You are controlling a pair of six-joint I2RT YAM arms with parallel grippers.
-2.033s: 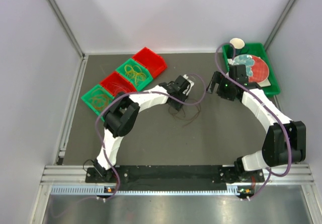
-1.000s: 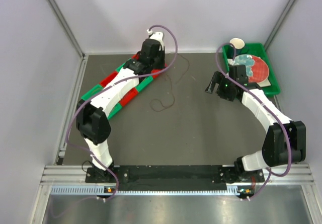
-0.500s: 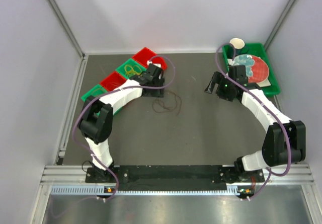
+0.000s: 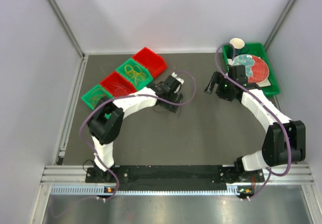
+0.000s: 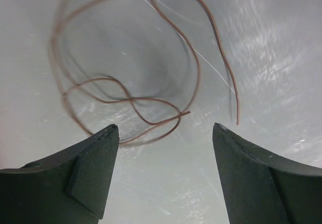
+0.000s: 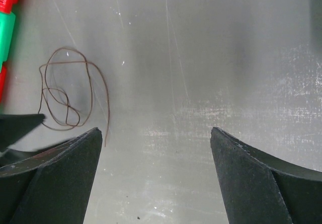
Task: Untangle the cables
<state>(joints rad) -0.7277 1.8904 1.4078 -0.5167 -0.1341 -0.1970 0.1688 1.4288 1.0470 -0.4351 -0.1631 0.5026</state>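
Left wrist view: thin dark-brown looped cable loose on grey counter, just ahead of left end effector, fingers wide, empty. Right end effector likewise wide, empty, well apart. Step judged: approach to grasp. Next: lower, pinch one strand.

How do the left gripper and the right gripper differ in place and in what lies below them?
The left gripper hangs over the brown cable; the right gripper faces the table, with that cable off to one side. The left gripper is by the bins; the right gripper is by the green tray. Both are open and hold nothing.
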